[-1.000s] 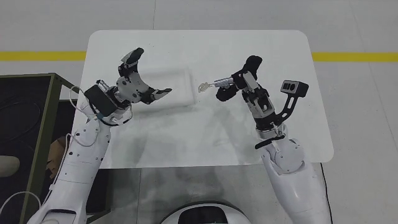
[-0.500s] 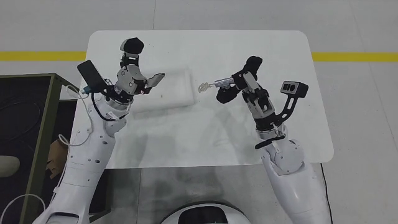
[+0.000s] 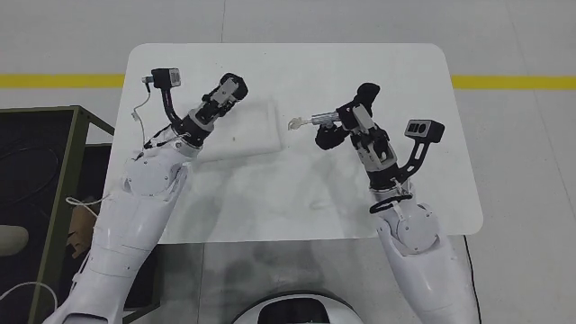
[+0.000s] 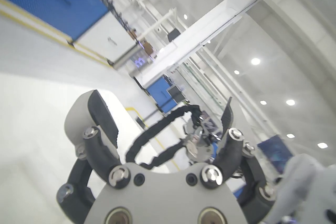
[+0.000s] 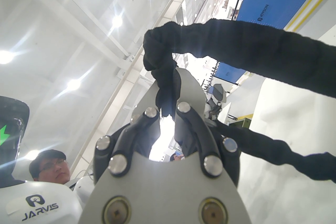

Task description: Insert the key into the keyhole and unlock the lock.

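My right gripper point(image 3: 335, 121) hangs above the middle of the white table point(image 3: 405, 63), shut on the black sleeved cable of a lock, whose silver body, with the key point(image 3: 301, 123) at its end, sticks out toward the left arm. In the right wrist view its fingers point(image 5: 189, 88) are pressed together on the black sleeved cable. A flat white pad point(image 3: 247, 130) lies left of centre. My left gripper point(image 3: 229, 88) is over the pad's far left corner, open and holding nothing. Seen from the left wrist, my left gripper point(image 4: 165, 114) has its fingers spread wide, and the right gripper point(image 4: 197, 141) shows beyond them.
A dark cabinet point(image 3: 36, 171) stands against the table's left side. A yellow floor line point(image 3: 54, 80) runs behind the table. The right half of the table is bare around the right arm.
The left arm has swung its gripper toward the far side and to the right, over the pad's corner, turning its wrist over. The right arm and key have stayed put.
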`<state>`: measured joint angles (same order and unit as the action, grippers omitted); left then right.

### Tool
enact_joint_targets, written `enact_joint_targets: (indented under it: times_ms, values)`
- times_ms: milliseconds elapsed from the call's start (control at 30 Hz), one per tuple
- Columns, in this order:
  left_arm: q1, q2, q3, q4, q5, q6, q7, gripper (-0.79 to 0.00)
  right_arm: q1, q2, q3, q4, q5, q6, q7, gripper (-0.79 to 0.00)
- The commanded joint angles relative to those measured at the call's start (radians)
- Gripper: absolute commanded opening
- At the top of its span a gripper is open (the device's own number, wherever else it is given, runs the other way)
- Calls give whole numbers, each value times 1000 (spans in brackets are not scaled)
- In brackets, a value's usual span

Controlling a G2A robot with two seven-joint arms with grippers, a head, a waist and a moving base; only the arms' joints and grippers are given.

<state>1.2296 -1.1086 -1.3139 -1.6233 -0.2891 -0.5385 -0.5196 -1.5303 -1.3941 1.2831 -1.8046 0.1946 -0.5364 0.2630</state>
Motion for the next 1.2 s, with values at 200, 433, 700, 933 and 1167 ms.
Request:
enact_joint_targets:
  times_ms: [200,433,700,933,1167]
  values:
    - [34,8,15,-15,-198,66,-321,0,8,0,-8,1,3,16,-9,-785]
    - [38,-3,78,17,-269,105,-337,-542,4,0,-19,10,11,16,-16,-785]
    - [17,-9,98,43,-344,196,-361,-683,-5,2,-30,-3,8,15,-6,-785]
    - [19,-11,93,39,-349,191,-370,-730,-12,4,-32,-9,3,14,-2,-785]
    - [25,-12,86,22,-356,196,-375,-785,-14,6,-36,-12,-9,17,0,-785]
